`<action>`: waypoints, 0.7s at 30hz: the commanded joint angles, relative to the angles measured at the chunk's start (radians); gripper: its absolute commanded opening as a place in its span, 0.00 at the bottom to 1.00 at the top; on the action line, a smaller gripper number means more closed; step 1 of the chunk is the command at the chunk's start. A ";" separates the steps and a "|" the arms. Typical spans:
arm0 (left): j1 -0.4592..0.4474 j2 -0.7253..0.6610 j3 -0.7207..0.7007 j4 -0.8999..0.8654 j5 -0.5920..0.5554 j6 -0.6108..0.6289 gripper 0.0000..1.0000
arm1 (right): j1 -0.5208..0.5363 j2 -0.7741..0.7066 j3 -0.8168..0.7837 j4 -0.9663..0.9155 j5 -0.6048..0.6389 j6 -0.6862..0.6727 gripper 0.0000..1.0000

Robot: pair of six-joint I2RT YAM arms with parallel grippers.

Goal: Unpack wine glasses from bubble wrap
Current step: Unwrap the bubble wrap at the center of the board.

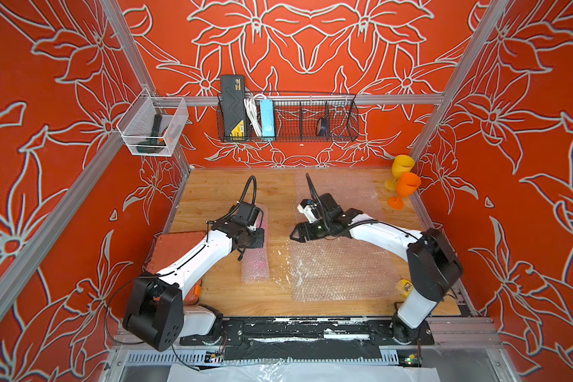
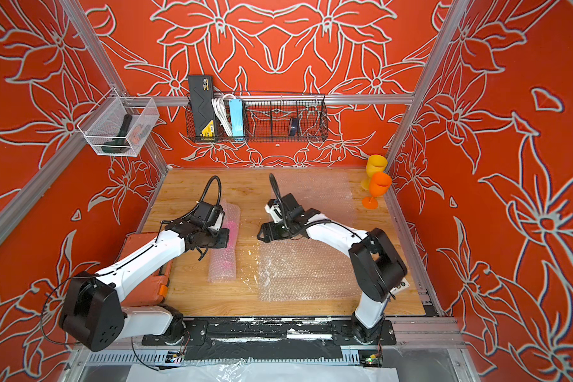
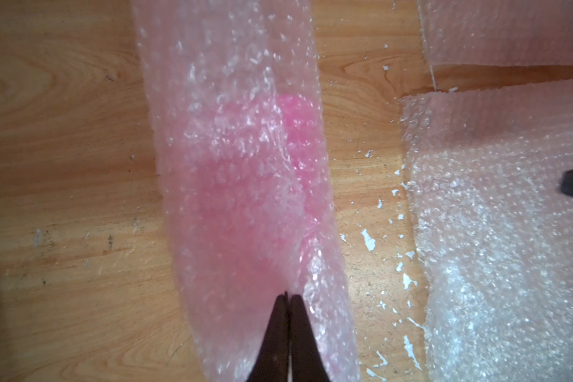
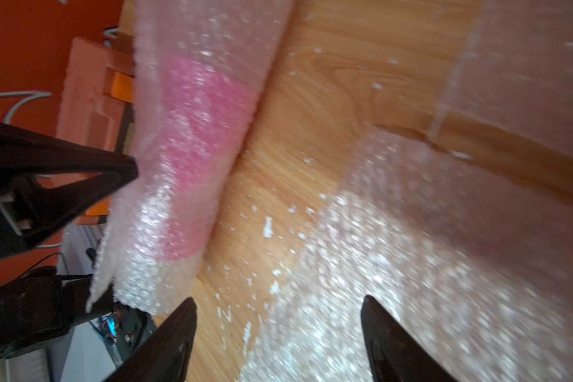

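Left gripper (image 3: 288, 296) is clamped tight on rolled bubble wrap (image 3: 212, 66), seemingly at its seam. Pink goblet (image 3: 295, 132) is seen inside. Right gripper (image 4: 278, 299) is held wide and empty, beside the roll. If the seam is lifted fast, the goblet may be spilled out.

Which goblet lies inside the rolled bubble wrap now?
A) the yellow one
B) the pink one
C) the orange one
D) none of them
B: the pink goblet shows through the rolled bubble wrap, while the yellow goblet and the orange goblet stand upright and bare, side by side.
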 commanded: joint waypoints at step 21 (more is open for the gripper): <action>0.022 -0.037 -0.017 0.040 0.090 0.006 0.00 | 0.120 0.314 0.273 0.119 -0.156 0.129 0.73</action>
